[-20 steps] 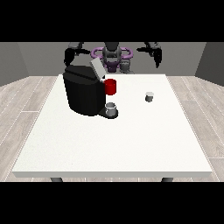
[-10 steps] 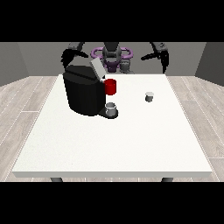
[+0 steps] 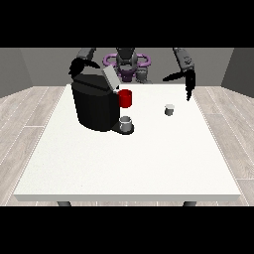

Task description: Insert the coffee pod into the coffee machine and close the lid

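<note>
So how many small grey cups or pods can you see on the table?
2. One small grey cup stands at the foot of the black coffee machine, under its red part. The other, the pod, stands alone further to the view's right. Any behind the machine would be hidden.

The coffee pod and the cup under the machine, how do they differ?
The coffee pod stands alone on bare table right of the coffee machine; the cup sits on the machine's base under the red spout. The pod looks smaller and paler, the cup bigger and greyer. Both stand upright, and no hand touches either.
</note>
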`<state>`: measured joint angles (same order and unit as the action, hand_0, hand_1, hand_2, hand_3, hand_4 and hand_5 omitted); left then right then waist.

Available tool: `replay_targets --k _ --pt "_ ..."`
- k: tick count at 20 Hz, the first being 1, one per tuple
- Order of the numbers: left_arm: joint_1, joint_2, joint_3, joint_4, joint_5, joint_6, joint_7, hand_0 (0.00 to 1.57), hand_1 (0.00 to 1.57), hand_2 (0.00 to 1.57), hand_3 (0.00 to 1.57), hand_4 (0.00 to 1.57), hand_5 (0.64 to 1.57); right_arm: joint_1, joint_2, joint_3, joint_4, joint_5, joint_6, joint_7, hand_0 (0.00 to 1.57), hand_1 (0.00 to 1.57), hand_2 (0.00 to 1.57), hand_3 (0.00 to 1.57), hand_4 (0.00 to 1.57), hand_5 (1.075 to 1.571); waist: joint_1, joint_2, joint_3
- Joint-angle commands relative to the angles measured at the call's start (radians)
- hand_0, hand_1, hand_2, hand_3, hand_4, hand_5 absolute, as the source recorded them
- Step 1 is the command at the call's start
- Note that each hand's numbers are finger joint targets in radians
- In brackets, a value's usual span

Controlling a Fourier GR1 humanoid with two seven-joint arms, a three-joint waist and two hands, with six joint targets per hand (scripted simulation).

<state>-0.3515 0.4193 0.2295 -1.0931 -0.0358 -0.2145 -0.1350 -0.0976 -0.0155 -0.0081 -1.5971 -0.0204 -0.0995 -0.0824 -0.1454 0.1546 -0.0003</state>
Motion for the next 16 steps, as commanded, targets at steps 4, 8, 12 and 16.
replay_targets --k 4,8,12,16 --pt "-0.094 0.010 0.000 0.196 -0.064 0.038 -0.018 0.00 0.00 0.00 0.00 0.00 1.571 -0.067 -0.032 -0.012 -0.021 -0.005 0.008 0.080 0.00 0.00 0.00 0.00 0.35 1.571 -0.025 0.035 -0.0003" --pt "-0.139 -0.003 -0.038 0.237 -0.121 0.066 -0.023 0.00 0.00 0.00 0.00 0.00 1.571 -0.053 -0.007 0.011 0.053 0.034 -0.013 0.029 0.00 0.00 0.00 0.00 0.37 1.571 -0.025 0.067 -0.0001" --pt "-0.165 0.023 -0.070 0.293 -0.169 0.036 -0.027 0.00 0.00 0.11 0.00 0.00 1.571 -0.085 0.000 0.030 0.045 0.071 -0.059 0.124 0.00 0.00 0.00 0.00 0.41 1.571 -0.008 0.038 -0.0003" --pt "-0.205 0.026 -0.077 0.334 -0.216 0.083 -0.052 0.10 0.10 0.50 0.00 0.00 1.571 -0.097 -0.019 -0.017 0.122 0.049 -0.040 0.018 0.00 0.00 0.00 0.00 0.42 1.571 -0.013 0.080 0.0001"
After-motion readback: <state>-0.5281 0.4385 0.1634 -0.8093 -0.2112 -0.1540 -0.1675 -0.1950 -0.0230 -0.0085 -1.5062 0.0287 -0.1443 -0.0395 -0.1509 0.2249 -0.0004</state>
